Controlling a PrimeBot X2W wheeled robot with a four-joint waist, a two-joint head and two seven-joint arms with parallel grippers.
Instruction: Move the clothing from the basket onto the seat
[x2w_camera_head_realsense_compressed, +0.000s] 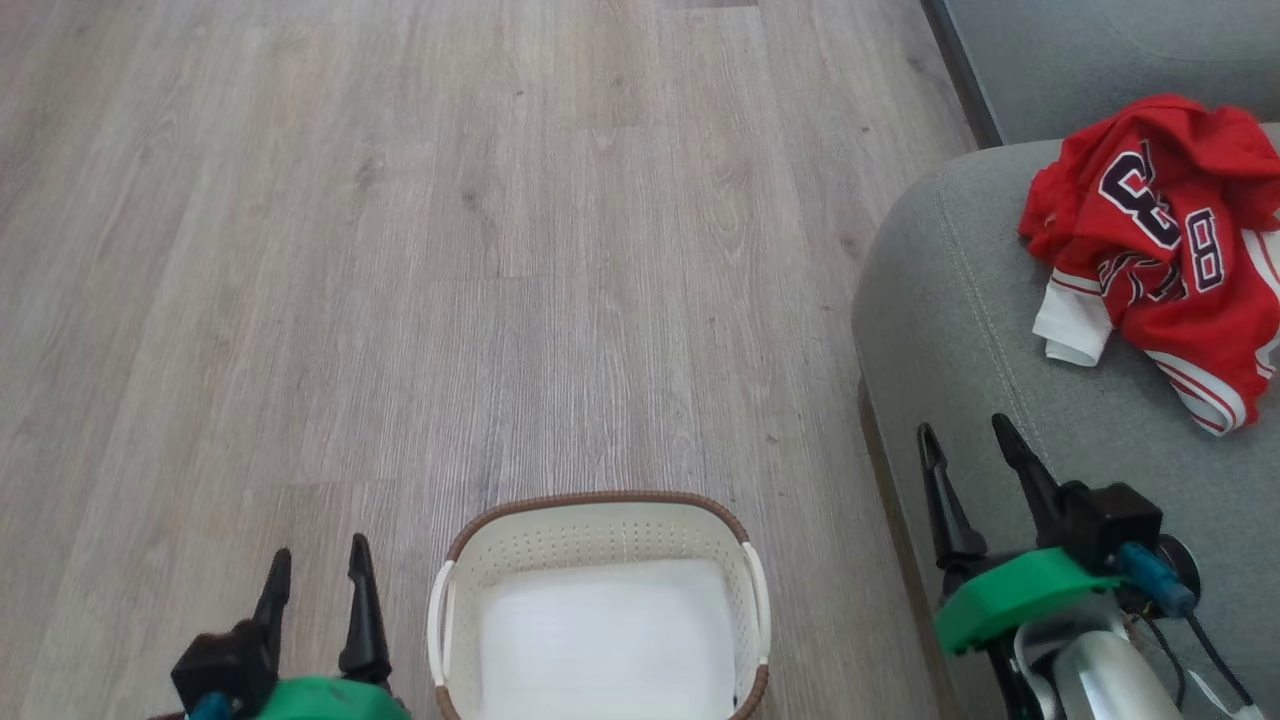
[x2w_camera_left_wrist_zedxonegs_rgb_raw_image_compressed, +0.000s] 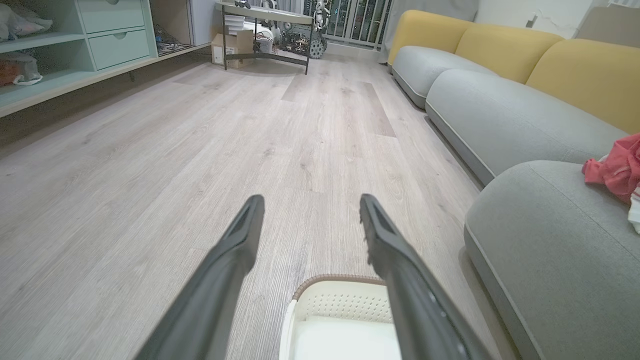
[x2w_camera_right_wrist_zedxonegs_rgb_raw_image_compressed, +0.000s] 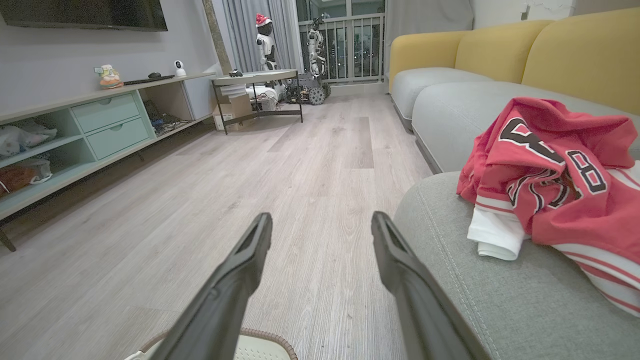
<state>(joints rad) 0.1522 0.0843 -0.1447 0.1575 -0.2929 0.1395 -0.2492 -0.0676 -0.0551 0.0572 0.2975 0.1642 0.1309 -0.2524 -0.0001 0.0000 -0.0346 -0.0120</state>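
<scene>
Already the red jersey (x2w_camera_head_realsense_compressed: 1160, 250) lies heaped on the seat (x2w_camera_head_realsense_compressed: 960, 330); the basket (x2w_camera_head_realsense_compressed: 600, 510) beside the seat holds just its white liner (x2w_camera_head_realsense_compressed: 600, 640). Your left gripper (x2w_camera_head_realsense_compressed: 320, 548) and right gripper (x2w_camera_head_realsense_compressed: 963, 426) gape empty. A careless right-arm swing over the seat could drag the jersey off.

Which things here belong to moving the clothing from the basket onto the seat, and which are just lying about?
Part of the job:
- the red and white clothing, piled on the seat
- the grey seat
- the white basket on the floor

Just lying about:
- the liner sheet in the basket
- the green shelf unit
- the small table
- the cardboard box
- the yellow back cushions
</scene>
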